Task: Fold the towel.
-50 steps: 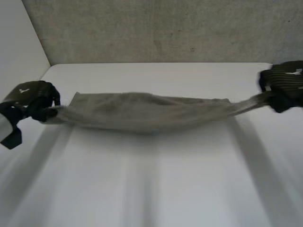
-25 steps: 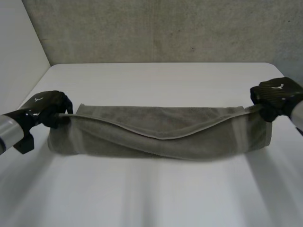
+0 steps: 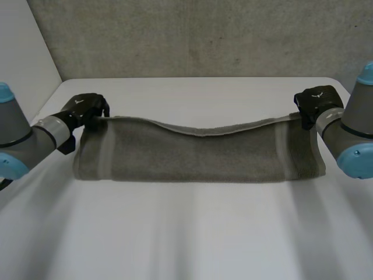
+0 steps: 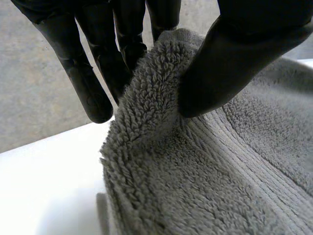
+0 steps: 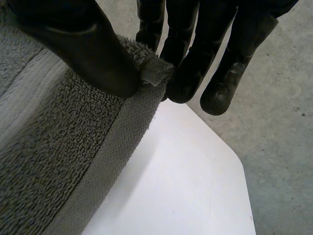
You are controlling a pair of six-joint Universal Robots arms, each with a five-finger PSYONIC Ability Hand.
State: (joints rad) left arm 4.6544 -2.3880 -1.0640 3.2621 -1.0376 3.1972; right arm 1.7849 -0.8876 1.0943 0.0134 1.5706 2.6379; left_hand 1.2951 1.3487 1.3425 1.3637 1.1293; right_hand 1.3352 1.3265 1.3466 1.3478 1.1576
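Observation:
A grey-green towel [image 3: 198, 153] lies folded in half lengthwise across the white table [image 3: 192, 227], its upper layer's edge along the far side. My left hand [image 3: 87, 109] pinches the towel's far left corner [image 4: 161, 73] between thumb and fingers. My right hand [image 3: 316, 104] pinches the far right corner [image 5: 146, 68] the same way. Both hands are raised a little above the table, with the top edge sagging slightly between them.
A grey concrete-like wall [image 3: 198, 35] rises behind the table's far edge. A pale panel [image 3: 23, 52] stands at the left. The table's right far corner [image 5: 234, 161] lies just beyond my right hand.
Both hands carried the towel's held edge away from me and down. The towel went from a stretched, hanging band to a fold with its near part on the table and its far edge still held up.

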